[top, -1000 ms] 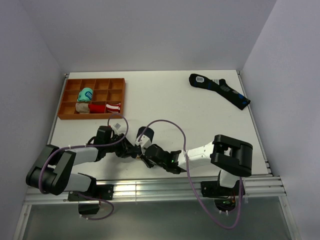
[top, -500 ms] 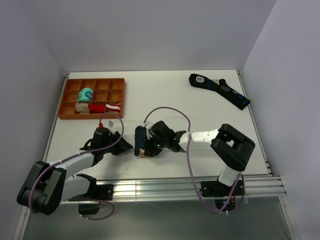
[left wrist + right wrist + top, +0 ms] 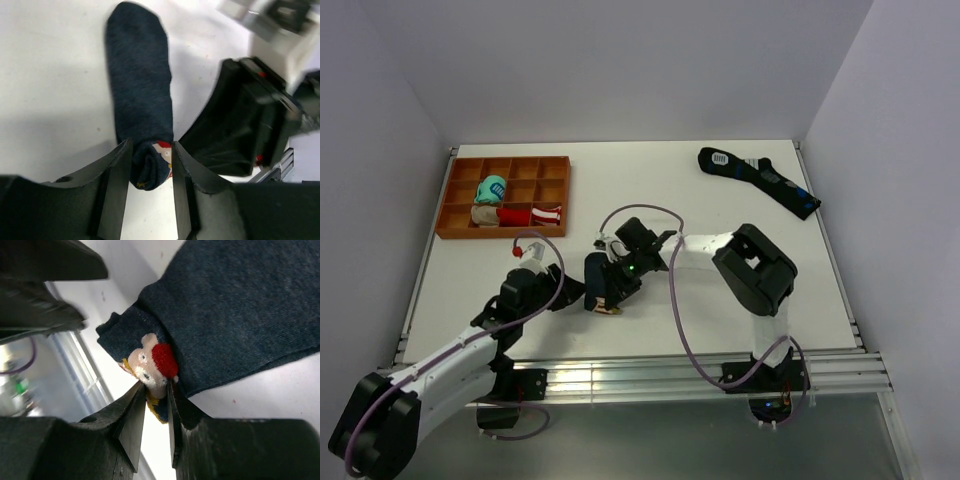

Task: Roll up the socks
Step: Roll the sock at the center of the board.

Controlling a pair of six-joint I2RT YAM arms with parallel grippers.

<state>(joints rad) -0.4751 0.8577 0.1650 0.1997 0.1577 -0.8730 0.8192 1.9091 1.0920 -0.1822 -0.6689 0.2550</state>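
Near edge, centre of the tabletop (image 3: 720,260): both arms reach inward and meet at the socks (image 3: 142,90).

Left gripper (image 3: 149,150): its jaws stand part open above the tabletop, just left of the socks' near, folded-over end, with no cloth between them.

Right gripper (image 3: 156,386): clenched to a narrow gap, grasping the same end of the socks. The fingertips pinch the edge of the cloth right at the red, white and yellow patch (image 3: 159,360). In the left wrist view its dark body sits just right of the socks.

The socks: dark navy, lying flat on the tabletop. The patch end is curled up between the two grippers. The rest of the length runs away from the left gripper, unrolled.

Far left: an orange compartment tray (image 3: 500,233) holding a teal bundle (image 3: 492,188), a beige bundle (image 3: 483,214) and a red-white bundle (image 3: 544,214).

Far right corner: a longer dark sock (image 3: 760,180) with blue marks and a white patch, lying flat, well apart from the grippers.
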